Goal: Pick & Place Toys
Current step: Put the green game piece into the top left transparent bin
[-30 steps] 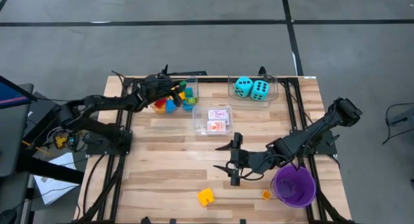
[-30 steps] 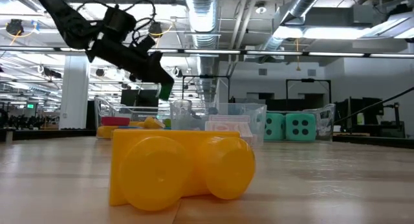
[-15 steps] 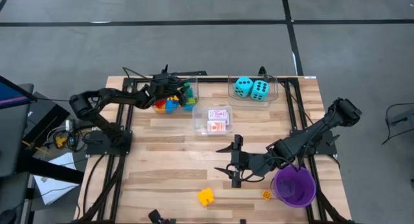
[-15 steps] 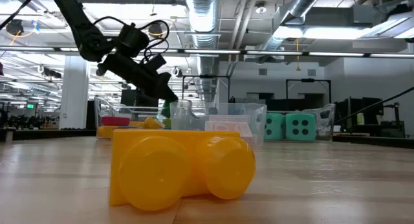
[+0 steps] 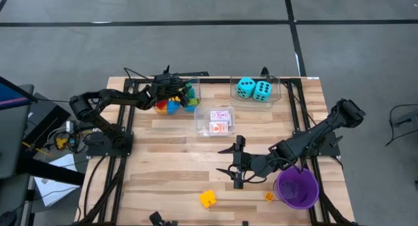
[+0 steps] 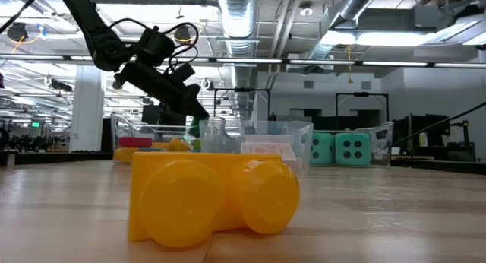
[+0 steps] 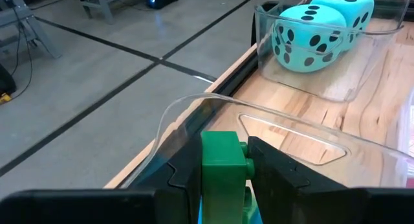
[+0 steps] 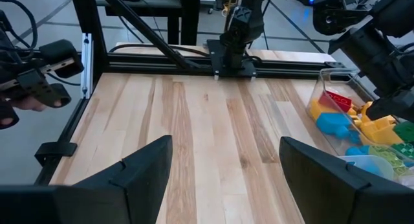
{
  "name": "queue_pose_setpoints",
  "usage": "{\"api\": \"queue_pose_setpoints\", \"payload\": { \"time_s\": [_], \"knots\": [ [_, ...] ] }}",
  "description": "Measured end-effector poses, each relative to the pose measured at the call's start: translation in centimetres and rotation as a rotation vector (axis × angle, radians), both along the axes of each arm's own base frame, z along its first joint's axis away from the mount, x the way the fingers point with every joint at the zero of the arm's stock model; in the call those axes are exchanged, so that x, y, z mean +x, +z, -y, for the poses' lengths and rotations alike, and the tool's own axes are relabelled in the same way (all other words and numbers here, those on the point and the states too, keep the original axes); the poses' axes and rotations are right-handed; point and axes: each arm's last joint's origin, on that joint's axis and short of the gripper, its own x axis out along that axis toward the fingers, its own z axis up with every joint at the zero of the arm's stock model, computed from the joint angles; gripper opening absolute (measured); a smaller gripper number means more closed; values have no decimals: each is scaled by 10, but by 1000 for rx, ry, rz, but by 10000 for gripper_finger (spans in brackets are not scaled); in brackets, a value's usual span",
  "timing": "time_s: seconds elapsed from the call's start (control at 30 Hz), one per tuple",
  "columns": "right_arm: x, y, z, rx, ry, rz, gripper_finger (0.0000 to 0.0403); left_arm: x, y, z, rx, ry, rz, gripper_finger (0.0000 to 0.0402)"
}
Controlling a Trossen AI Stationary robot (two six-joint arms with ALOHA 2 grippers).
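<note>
Since one second ago the left arm has swung its tool toward the bin of bricks at the desk's 11 o'clock and then held; over the last half second we see no change. We see the left tool (image 7: 223,175) clamped on a green brick (image 7: 224,160), poised over the rim of the clear bin (image 5: 193,89) that holds the brick pile (image 5: 171,102). The brick stands upright between the fingers, long axis vertical, its side stud facing 3 o'clock in the wrist view. The right tool (image 5: 236,162) waits wide open and empty near the desk's centre, at about 5 o'clock.

Risk, as we judge it: released this close to the rim, the brick could strike the wall and tumble outside the bin. A yellow brick (image 5: 208,198) and a small orange piece (image 5: 268,196) remain unsorted at 6 o'clock.
</note>
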Motion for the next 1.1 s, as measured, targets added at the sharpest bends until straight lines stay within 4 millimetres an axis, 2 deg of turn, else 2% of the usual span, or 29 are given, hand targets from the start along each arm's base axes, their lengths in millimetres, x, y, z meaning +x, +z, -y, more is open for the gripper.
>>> {"api": "queue_pose_setpoints", "payload": {
  "time_s": [0.43, 1.1],
  "knots": [
    [0, 0, 0, -2, 1, 0, 277, -1, -3, 0, 0, 8, -38, 103],
    [0, 0, 0, -2, 0, -4, 277, -1, -2, 0, 11, 30, -37, 170]
  ]
}}
